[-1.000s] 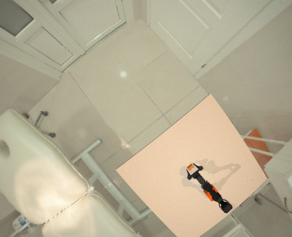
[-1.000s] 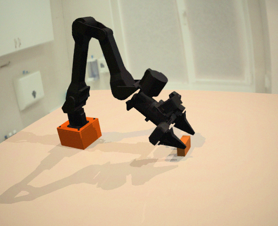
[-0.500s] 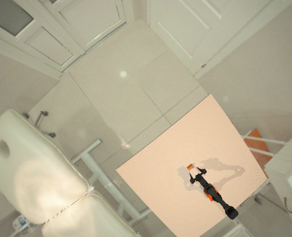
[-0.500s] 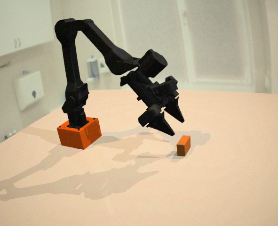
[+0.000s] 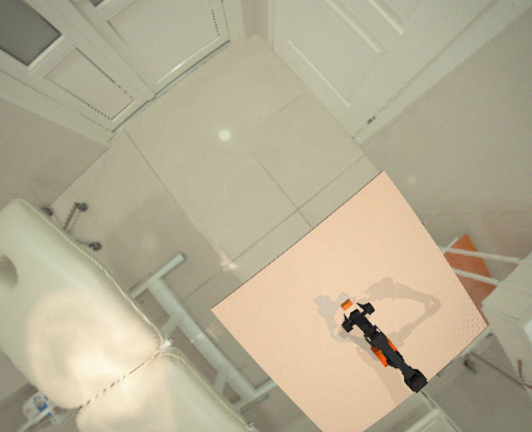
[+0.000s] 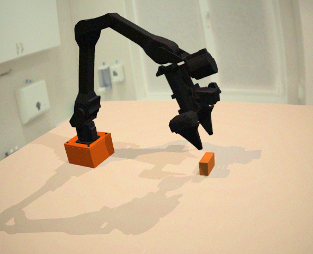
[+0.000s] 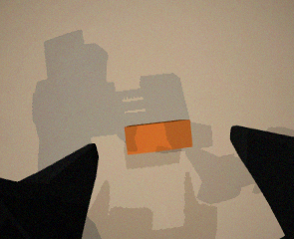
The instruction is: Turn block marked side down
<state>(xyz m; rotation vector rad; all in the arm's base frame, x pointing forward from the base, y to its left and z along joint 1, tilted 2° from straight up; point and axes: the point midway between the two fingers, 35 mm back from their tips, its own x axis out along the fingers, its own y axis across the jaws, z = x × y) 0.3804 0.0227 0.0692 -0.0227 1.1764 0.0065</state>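
Note:
The orange block (image 5: 346, 304) (image 6: 207, 163) (image 7: 151, 137) rests on the table (image 5: 280, 288) (image 6: 260, 205) (image 7: 236, 50), standing on a long narrow side. No mark shows on the faces in view; the face towards the arm's base is hidden. My gripper (image 5: 352, 312) (image 6: 206, 141) (image 7: 166, 142) is open and empty, above the block and slightly on its base side, pointing steeply down. In the wrist view the block lies between the two fingertips in the picture, with a gap on each side, but the fingers are clear above it.
The arm's orange base (image 6: 89, 153) stands on the table, at the left in the exterior view. Shadows of the arm fall around the block. The table's edges show in the top view, with a padded couch (image 5: 70, 325) beyond to the left.

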